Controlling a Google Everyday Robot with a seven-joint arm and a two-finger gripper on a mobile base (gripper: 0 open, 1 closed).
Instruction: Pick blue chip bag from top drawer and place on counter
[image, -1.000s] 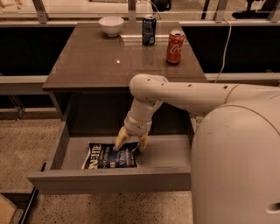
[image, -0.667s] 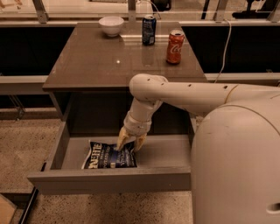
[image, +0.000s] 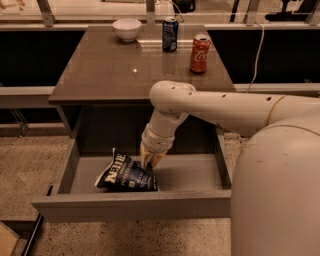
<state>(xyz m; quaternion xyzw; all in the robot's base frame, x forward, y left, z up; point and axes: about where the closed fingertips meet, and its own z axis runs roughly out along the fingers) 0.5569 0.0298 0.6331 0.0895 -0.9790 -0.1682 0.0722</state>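
Note:
The blue chip bag (image: 125, 175), dark navy with white lettering, is in the open top drawer (image: 135, 205), left of its middle, tilted up off the grey bottom. My gripper (image: 150, 160) reaches down into the drawer from the right and is shut on the bag's upper right edge. The arm (image: 220, 107) crosses in front of the counter's front edge. The counter (image: 110, 70) is the glossy grey-brown top right above the drawer.
On the counter's far side stand a white bowl (image: 126, 29), a dark blue soda can (image: 170, 34) and a red soda can (image: 200, 46). My white body (image: 280, 190) fills the lower right. A speckled floor lies around the drawer.
The gripper has closed on the bag and the bag's upper left corner has come up. The bag, flat on the drawer bottom before, now stands tilted.

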